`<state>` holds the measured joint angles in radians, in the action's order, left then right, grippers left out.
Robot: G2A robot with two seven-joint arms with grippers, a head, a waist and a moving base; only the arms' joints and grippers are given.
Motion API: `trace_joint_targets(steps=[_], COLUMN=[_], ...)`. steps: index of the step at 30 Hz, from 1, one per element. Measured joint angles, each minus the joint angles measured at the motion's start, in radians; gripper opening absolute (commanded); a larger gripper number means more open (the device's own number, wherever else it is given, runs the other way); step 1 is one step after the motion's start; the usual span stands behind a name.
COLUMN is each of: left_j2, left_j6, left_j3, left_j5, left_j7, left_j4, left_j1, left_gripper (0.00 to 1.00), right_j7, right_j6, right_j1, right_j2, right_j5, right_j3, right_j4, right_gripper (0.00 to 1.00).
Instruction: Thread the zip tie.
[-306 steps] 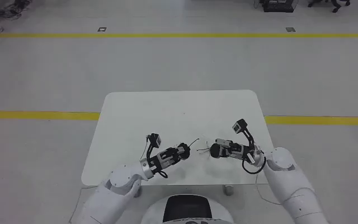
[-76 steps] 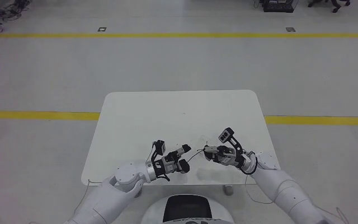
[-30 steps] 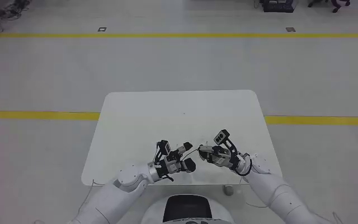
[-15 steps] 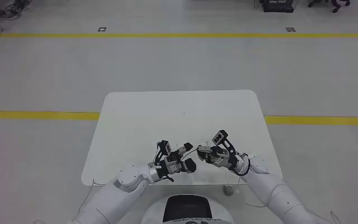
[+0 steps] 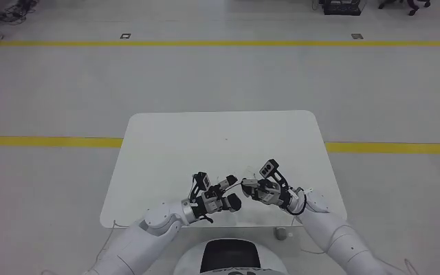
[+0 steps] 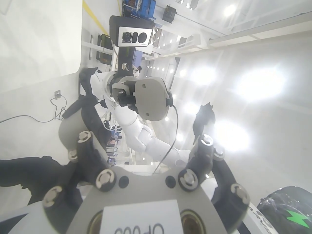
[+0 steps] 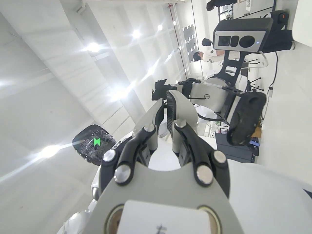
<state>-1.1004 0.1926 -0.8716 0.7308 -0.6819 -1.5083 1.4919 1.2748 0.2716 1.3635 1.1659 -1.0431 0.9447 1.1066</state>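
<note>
The zip tie (image 5: 235, 184) is a thin black strand in the top view, running between the two gripper tips above the front of the white table (image 5: 206, 137). My right gripper (image 5: 245, 185) (image 7: 165, 101) has its grey fingers pressed close together, shut on the tie's end; the strand itself is hidden in the right wrist view. My left gripper (image 5: 232, 192) (image 7: 202, 102) faces it with its black-tipped fingers (image 6: 203, 120) spread wide open. The right gripper's tip sits just outside the gap between them.
Both arms hang close over the table's front edge (image 5: 206, 225). A small dark speck (image 5: 226, 139) lies mid-table. Yellow floor lines (image 5: 62, 141) run beside and behind the table.
Since ten seconds ago both grippers have closed in toward each other near the front edge, and the left one now stands wider. Over the last second nothing visibly shifted.
</note>
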Motion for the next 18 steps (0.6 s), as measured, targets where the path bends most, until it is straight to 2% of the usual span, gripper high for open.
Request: trace_joint_targets(steps=[3,8,12,18], left_j2=[0.000,0.000,0.000,0.000], left_j6=[-0.001,-0.002,-0.003,-0.004], left_j3=[0.000,0.001,0.002,0.005], left_j5=[0.002,0.004,-0.001,-0.007], left_j7=[-0.001,-0.002,0.001,0.002], left_j4=[0.001,0.003,0.005,0.007], left_j1=[-0.001,-0.003,-0.006,-0.008], left_gripper=[0.91,0.84,0.84,0.73], right_j7=[-0.002,-0.003,-0.004,0.002], right_j6=[-0.003,-0.006,-0.005,-0.011], right_j1=[-0.001,-0.002,-0.001,-0.002], right_j2=[0.002,0.006,0.008,0.010], right_j5=[0.005,0.015,0.022,0.037], right_j3=[0.001,0.005,0.012,0.021], right_j4=[-0.004,-0.013,-0.019,-0.027], right_gripper=[0.00,0.00,0.00,0.00])
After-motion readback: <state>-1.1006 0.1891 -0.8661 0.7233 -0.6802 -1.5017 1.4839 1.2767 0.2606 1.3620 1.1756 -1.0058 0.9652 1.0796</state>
